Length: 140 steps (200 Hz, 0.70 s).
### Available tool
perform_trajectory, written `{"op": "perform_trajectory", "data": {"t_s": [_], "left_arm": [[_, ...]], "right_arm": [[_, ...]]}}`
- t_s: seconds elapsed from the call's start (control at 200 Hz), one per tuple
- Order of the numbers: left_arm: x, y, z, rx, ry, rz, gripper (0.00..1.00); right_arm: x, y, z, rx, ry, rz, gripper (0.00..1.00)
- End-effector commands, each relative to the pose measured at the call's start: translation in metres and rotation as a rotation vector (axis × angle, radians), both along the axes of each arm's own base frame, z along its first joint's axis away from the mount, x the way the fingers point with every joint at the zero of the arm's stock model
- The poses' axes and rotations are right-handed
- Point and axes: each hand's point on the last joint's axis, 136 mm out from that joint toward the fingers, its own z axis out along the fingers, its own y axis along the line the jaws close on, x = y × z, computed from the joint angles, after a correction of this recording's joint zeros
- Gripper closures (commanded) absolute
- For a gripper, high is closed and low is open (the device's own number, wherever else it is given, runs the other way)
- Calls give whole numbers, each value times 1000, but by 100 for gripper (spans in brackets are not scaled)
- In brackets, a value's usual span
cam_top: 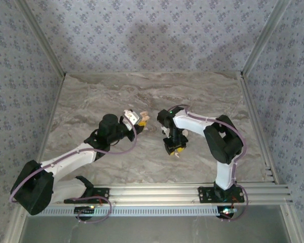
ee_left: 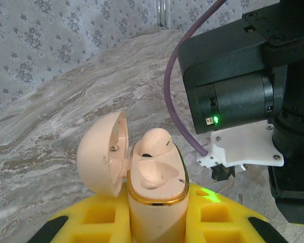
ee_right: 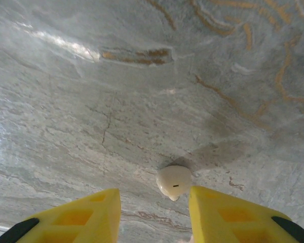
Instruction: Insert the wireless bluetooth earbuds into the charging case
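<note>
Left gripper (ee_left: 157, 223) is clamped on the open charging case (ee_left: 157, 177), lower centre, one earbud (ee_left: 154, 143) seated inside; right gripper (ee_right: 154, 217) stands apart, flanking a second earbud (ee_right: 174, 181) on the table (ee_right: 142, 76), bottom centre.

Grey-beige marble-pattern desk (cam_top: 142, 96), brown veining, glossy glare patch in right wrist view. Blue-grey floral wallpaper walls (cam_top: 142, 35) on three sides. Aluminium frame posts (cam_top: 42, 38) at back corners. Slotted aluminium rail (cam_top: 157, 192) along near desk edge.
</note>
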Motion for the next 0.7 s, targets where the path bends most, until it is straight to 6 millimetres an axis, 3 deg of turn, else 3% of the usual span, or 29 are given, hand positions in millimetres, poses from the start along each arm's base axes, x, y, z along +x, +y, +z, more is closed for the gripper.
{"op": "perform_trajectory", "data": {"t_s": [0.0, 0.595, 0.695], "left_arm": [[0, 4, 6, -14, -12, 9, 85], [-1, 4, 7, -16, -10, 9, 85], [-1, 4, 6, -15, -10, 7, 85]], "right_arm": [[-5, -8, 0, -35, 43, 8, 58], [-8, -13, -18, -51, 72, -19, 66], [-7, -14, -20, -55, 62, -25, 72]]}}
